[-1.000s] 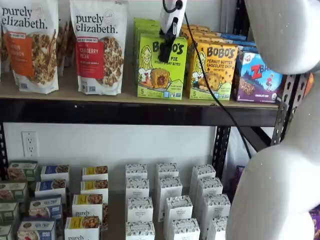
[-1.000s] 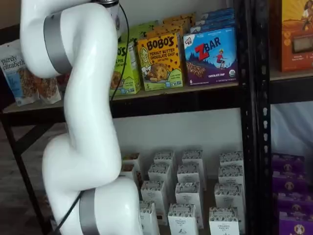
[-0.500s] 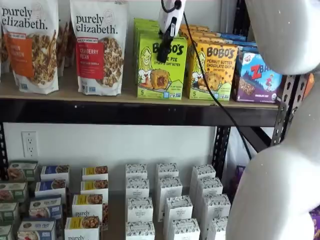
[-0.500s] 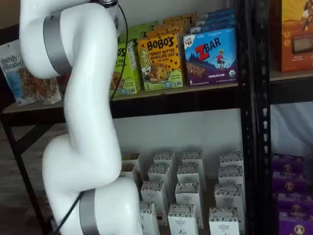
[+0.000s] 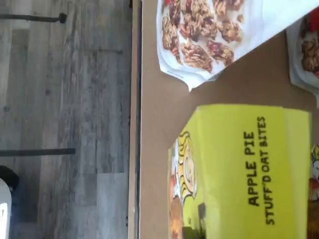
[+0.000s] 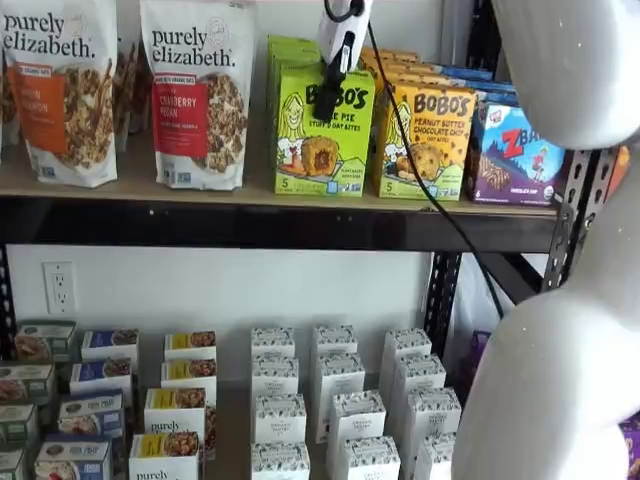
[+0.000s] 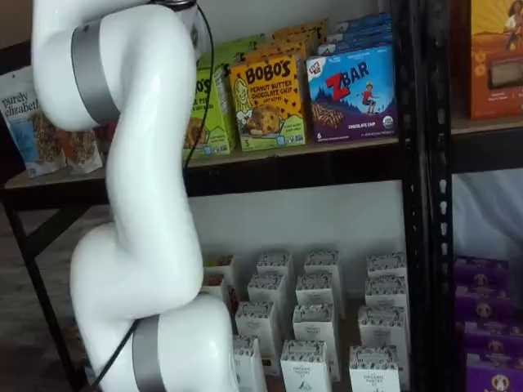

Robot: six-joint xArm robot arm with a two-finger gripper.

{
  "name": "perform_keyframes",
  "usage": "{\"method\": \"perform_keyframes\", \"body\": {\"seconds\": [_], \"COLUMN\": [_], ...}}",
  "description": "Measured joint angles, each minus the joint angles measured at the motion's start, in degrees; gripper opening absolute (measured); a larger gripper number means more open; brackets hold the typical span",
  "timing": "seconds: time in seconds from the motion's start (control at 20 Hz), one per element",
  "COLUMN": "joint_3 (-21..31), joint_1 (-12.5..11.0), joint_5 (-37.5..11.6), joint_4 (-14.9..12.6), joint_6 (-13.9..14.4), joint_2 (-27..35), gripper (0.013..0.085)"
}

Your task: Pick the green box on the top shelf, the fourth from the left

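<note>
Green box (image 6: pixel 322 135): your target, lime carton reading "Apple Pie Stuff'd Oat Bites", standing upright directly under the gripper at the front of its row on the top shelf (image 6: pixel 270 225).
Gripper (image 6: pixel 328 100): you see the white body and black fingers coming down from above onto the box's top edge; the jaws have closed fully, and the fingers look clamped on that top edge, so you can take it as gripping the green box.
Grip quality: judged shallow; the fingers seem to hold only the upper lip of the carton.
Beside the gripper: yellow-orange Bobo's box (image 6: pixel 428 142) just to one side of the held carton, granola pouch (image 6: pixel 198 92) to the other, ZBar box (image 6: pixel 512 155) further out.
Below the gripper: the wrist view shows the carton's top face (image 5: pixel 239 172) and the tan board running to the shelf's front edge, with grey floor beyond.
Risk 1: a lift could let the carton slip or swing, since the hold is high and thin.
Risk 2: drawing it out could drag the neighbouring Bobo's box forward, as the two stand close.
Risk 3: more green cartons stand behind; a tilt could nudge them.
Hidden: you cannot see the fingertips' contact line; the arm covers most of the carton in one shelf view (image 7: pixel 208 114).
</note>
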Motion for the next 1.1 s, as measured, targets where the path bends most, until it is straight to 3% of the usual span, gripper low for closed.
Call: {"method": "perform_keyframes", "body": {"seconds": [0.55, 1.1], "joint_3": [-1.6, -6.4], "joint_1": [-0.1, 0.2], "joint_5": [2.1, 12.5], "joint_4": [0.1, 0.6], "joint_6": [0.1, 1.2], "joint_2": [0.4, 0.5], "gripper": [0.029, 0.029]}}
